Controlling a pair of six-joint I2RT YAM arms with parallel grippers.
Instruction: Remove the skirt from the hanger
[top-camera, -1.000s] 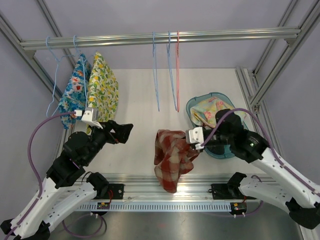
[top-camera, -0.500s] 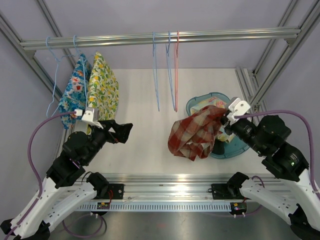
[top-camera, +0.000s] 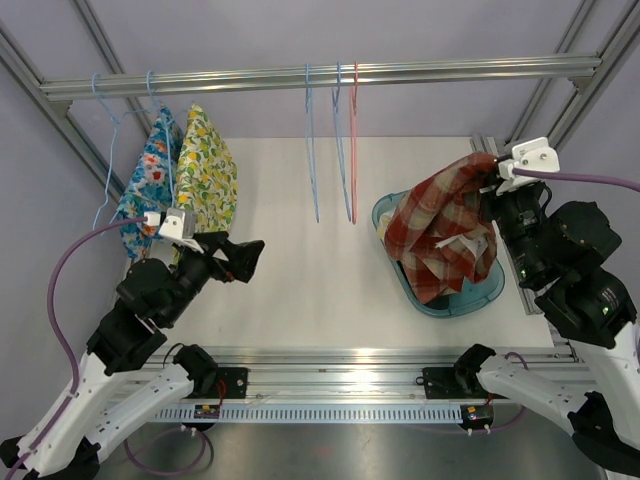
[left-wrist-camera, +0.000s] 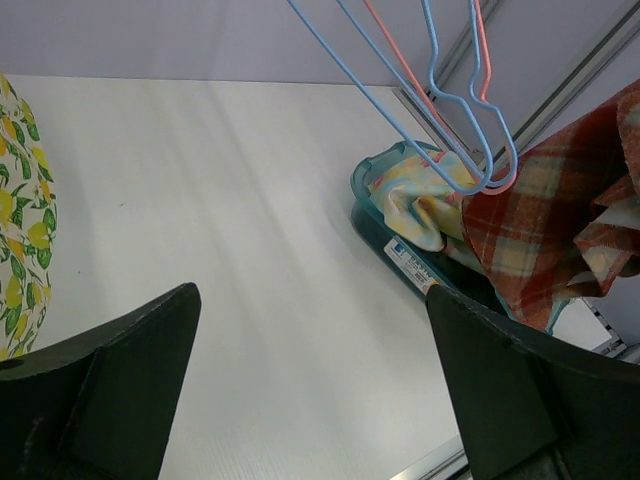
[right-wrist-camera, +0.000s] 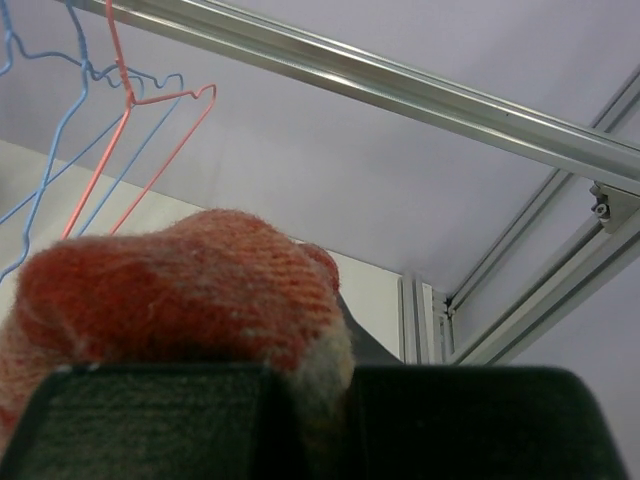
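My right gripper is shut on the top of a red plaid skirt, which hangs free of any hanger over the teal basket. The right wrist view shows the red cloth bunched between the closed jaws of that gripper. Three bare hangers, two blue and one pink, dangle from the rail at the centre. At the left, high over the table, my left gripper stands wide open with nothing in it; its fingers frame bare table.
A blue floral skirt and a lemon-print skirt hang on hangers at the far left of the metal rail. The basket holds a pale patterned cloth. Frame posts rise at the right.
My right arm has swung the plaid skirt from the front centre of the table up and to the right, over the basket. The left arm has barely moved.
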